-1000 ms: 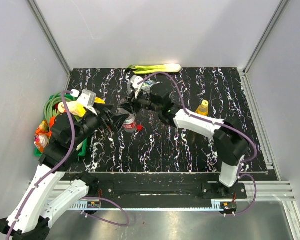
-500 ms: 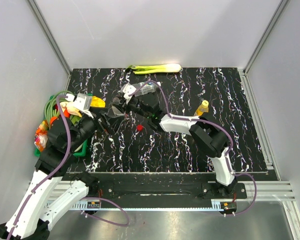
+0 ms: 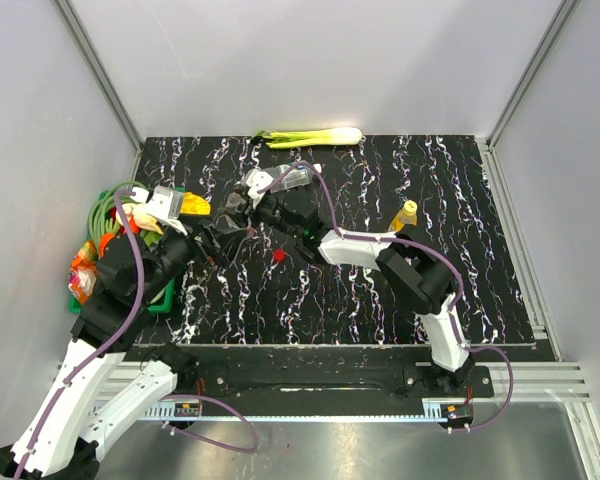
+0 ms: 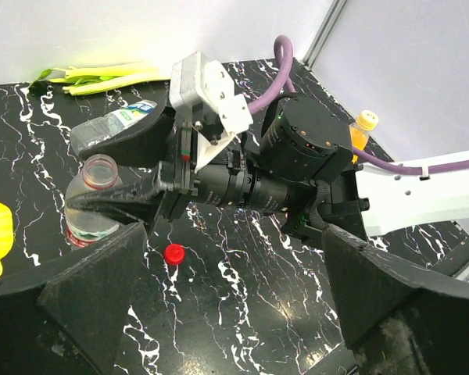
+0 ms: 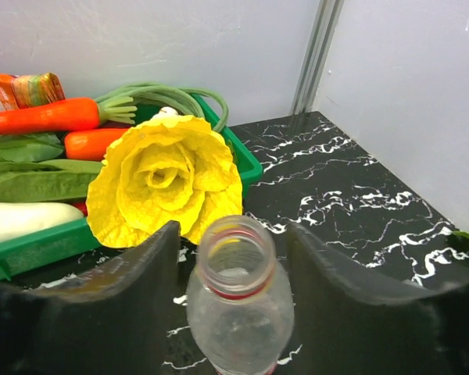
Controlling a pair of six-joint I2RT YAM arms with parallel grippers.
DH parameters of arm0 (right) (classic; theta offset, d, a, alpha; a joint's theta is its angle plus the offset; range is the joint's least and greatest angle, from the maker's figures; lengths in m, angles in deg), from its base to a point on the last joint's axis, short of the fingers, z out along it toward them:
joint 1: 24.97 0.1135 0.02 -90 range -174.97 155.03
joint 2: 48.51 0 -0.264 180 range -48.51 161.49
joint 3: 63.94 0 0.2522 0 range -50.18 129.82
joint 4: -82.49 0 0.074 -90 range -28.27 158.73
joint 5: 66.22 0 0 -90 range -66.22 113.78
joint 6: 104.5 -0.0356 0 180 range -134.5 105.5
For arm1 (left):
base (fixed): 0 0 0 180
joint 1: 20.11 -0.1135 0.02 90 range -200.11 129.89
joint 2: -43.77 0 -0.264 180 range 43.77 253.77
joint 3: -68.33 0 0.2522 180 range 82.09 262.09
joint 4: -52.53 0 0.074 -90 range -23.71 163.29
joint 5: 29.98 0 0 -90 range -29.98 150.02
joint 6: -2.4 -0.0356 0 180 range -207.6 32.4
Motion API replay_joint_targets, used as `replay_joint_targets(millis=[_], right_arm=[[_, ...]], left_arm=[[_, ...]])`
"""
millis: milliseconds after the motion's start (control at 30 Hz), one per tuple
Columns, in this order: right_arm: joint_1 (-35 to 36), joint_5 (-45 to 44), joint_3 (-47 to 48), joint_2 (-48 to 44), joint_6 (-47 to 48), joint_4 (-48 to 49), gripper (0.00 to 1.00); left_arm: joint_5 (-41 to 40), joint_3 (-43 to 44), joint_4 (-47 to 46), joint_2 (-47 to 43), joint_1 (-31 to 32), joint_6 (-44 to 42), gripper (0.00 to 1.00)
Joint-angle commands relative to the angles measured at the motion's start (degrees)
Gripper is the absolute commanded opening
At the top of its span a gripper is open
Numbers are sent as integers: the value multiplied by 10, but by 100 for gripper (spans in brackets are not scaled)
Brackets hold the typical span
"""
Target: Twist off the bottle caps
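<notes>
The left gripper [image 4: 231, 244] hangs spread and empty. Just beyond it the red cap [image 4: 173, 253] lies on the table [image 4: 234, 320], out of the right wrist view. The right gripper [image 5: 234, 236] is opening around the red-labelled bottle [image 4: 87, 212], roughly upright with its open mouth up and its print unreadable. Farther off, the blue-green-labelled bottle [image 4: 113, 125] lies on its side.
</notes>
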Motion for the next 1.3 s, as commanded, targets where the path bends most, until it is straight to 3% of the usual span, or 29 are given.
replay_joint_targets(millis=[0,67,300,1267], right_arm=[[6,-27,-16,-34,2,48,72],[6,-30,-14,-49,-5,56,81],[6,-30,-10,-98,-11,36,95],[5,-74,-62,-256,-46,-111,100]], left_arm=[[-14,1,-8,2,-3,-12,99],[-9,1,-9,0,-3,-17,99],[-13,5,-9,-6,-3,-22,99],[9,-20,-5,-11,-3,4,99]])
